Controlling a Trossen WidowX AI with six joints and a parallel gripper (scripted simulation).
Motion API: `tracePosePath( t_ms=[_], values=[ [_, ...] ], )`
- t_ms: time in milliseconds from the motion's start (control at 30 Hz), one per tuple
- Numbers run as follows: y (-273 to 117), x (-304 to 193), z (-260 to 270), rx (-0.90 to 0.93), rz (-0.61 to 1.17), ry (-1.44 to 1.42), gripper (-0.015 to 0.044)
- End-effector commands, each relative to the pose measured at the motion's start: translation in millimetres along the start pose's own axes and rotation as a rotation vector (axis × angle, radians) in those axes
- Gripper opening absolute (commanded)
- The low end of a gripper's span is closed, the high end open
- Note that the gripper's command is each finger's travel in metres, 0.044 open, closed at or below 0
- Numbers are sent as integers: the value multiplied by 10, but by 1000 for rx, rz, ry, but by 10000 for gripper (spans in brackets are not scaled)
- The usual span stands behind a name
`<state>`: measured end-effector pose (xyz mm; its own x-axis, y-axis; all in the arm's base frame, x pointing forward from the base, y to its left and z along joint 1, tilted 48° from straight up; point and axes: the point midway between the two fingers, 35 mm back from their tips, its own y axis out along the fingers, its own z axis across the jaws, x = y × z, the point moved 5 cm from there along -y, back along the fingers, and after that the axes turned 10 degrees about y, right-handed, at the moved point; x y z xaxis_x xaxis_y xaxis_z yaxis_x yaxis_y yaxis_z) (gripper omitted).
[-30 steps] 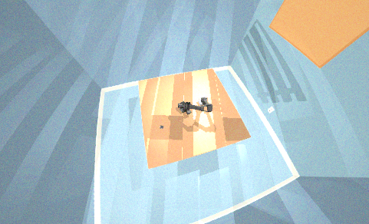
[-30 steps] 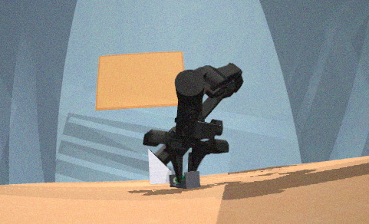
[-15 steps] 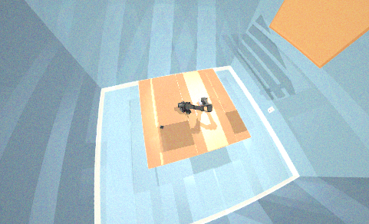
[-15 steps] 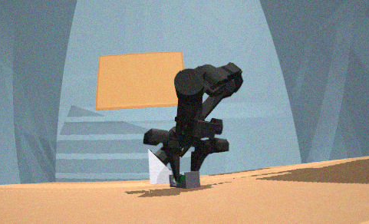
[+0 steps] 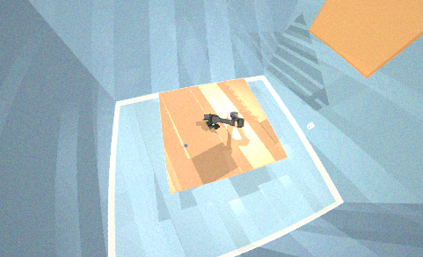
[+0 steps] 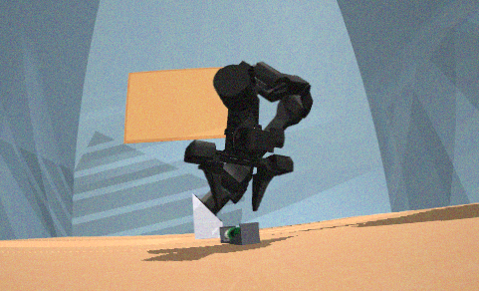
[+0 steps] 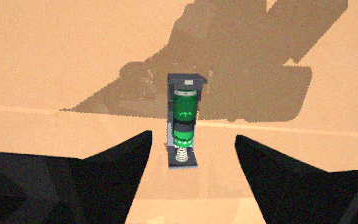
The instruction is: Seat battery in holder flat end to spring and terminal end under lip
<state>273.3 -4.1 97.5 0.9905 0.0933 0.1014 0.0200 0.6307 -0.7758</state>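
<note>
The dark grey holder (image 6: 250,234) (image 7: 181,79) stands on the orange table top. The green battery (image 6: 235,232) (image 7: 185,107) lies lengthwise in it, nearly in line with its long sides. In the wrist view its flat end meets the coiled spring (image 7: 181,154) at the near end. Its pale-ringed terminal end is close to the lip at the far end; whether it is fully under the lip, and fully down, I cannot tell. My gripper (image 6: 235,210) (image 7: 193,138) is open and empty above the holder, one finger on each side of it, touching neither it nor the battery.
A white wedge-shaped piece (image 6: 204,221) stands beside the holder in the exterior view. A small dark block (image 5: 185,145) lies on the table top (image 5: 177,119), away from the arm (image 5: 224,121). A large orange panel (image 5: 370,35) (image 6: 175,105) is in the background. Shadows cross the table.
</note>
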Motion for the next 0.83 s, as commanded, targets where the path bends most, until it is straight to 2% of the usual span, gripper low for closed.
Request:
tracePosePath(
  t_ms=[0, 67, 800],
  values=[
    [-331, -6, -44, -8, -8, -8, 405],
    [-388, -6, -58, -7, -8, -9, 440],
    [-392, -3, -62, -7, -8, -9, 440]
  ],
)
